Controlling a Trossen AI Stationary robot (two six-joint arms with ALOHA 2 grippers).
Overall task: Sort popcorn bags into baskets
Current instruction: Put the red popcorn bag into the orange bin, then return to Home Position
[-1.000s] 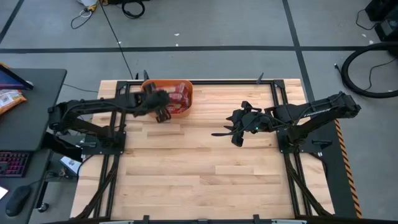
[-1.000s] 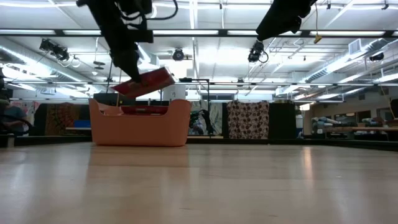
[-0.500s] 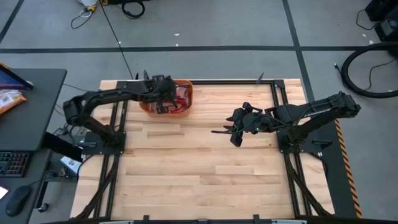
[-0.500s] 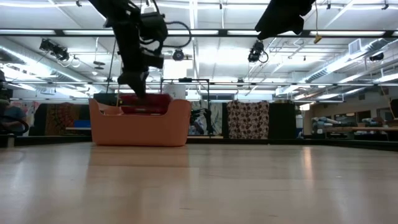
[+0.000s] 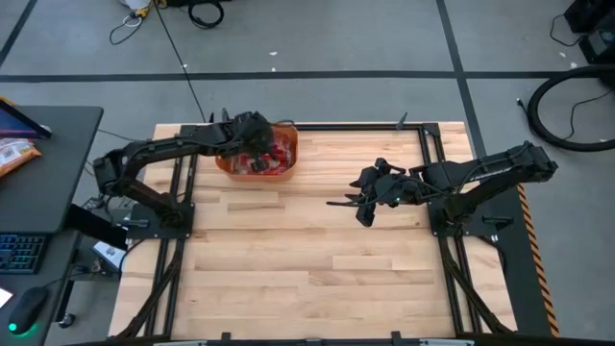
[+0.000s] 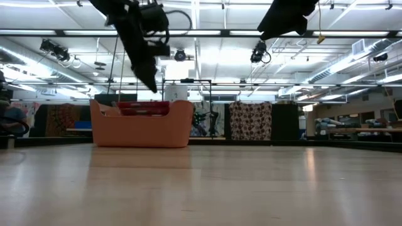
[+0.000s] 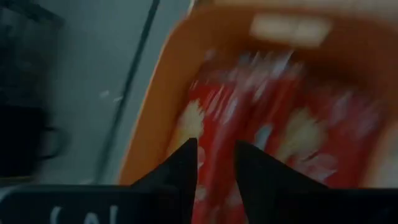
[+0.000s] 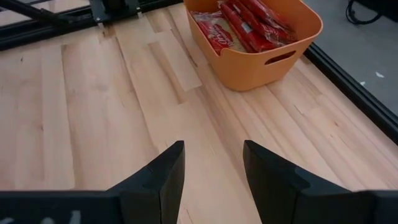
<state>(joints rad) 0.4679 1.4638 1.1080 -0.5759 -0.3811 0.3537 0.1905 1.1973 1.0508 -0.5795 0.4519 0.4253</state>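
Note:
The orange basket (image 5: 231, 163) stands at the table's far left, with several red popcorn bags (image 5: 274, 152) lying in it. The low view shows the top bag (image 6: 143, 108) lying flat at rim height. My left gripper (image 7: 214, 146) hangs open just above the basket (image 6: 141, 129) and bags (image 7: 280, 124), with nothing between its fingers. My right gripper (image 8: 212, 149) is open over bare wood at the table's middle right, pointing toward the basket (image 8: 255, 59).
Black frame rails (image 5: 346, 126) run along the table's far edge and sides. Bare wooden tabletop (image 5: 307, 259) spreads across the middle and near side. A dark side desk (image 5: 48, 163) with a keyboard stands left of the table.
My left gripper has carried a tilted red popcorn bag from the basket's near side toward the far edge, over the basket, and let go. The bag now lies flat on the others inside. The gripper stands a little above it.

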